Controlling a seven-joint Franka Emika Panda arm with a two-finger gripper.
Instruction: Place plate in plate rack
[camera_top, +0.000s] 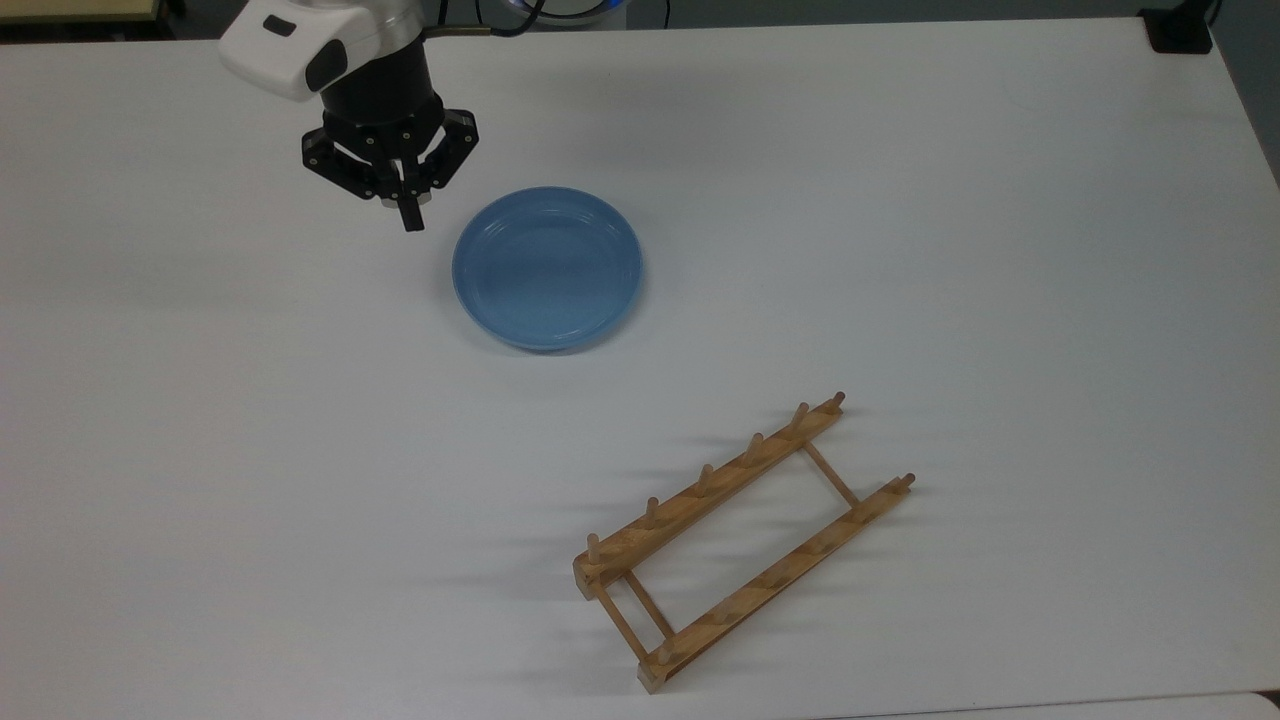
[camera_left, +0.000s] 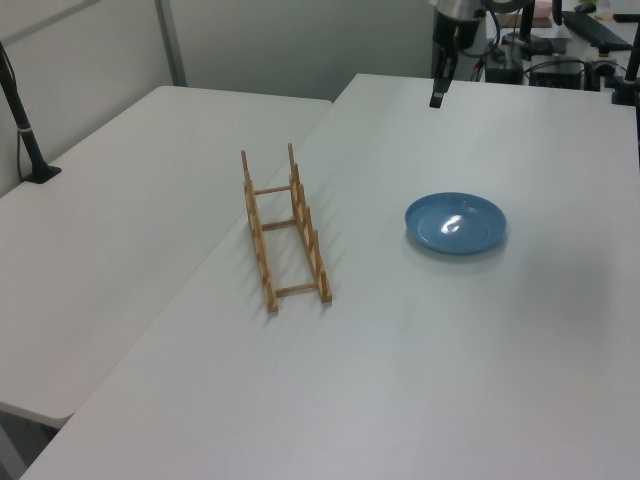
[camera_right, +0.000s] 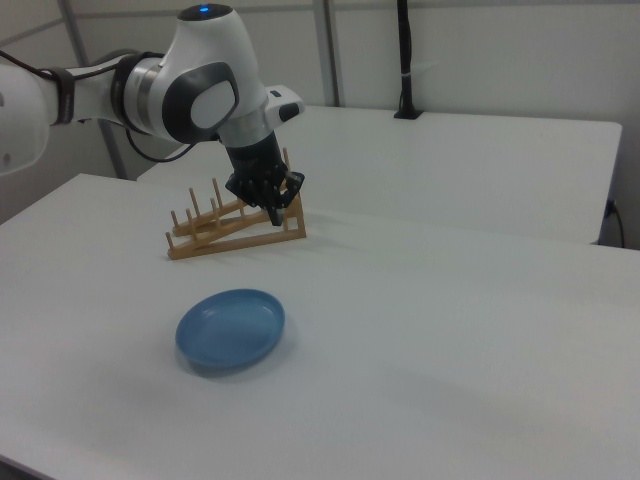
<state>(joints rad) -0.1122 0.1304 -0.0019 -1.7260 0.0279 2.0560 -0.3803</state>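
Blue plate (camera_top: 547, 268) flat on table, empty | wooden plate rack (camera_top: 743, 540) empty | claw (camera_top: 409, 218) pinched together, holding nothing

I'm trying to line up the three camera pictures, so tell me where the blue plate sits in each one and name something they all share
Top view: the plate lies flat, left of centre, in the upper half.
Left view: the plate lies right of centre, at mid-height.
Right view: the plate lies left of centre, in the lower half.
Shared landmark: the plate rack, standing apart from the plate on the same table.
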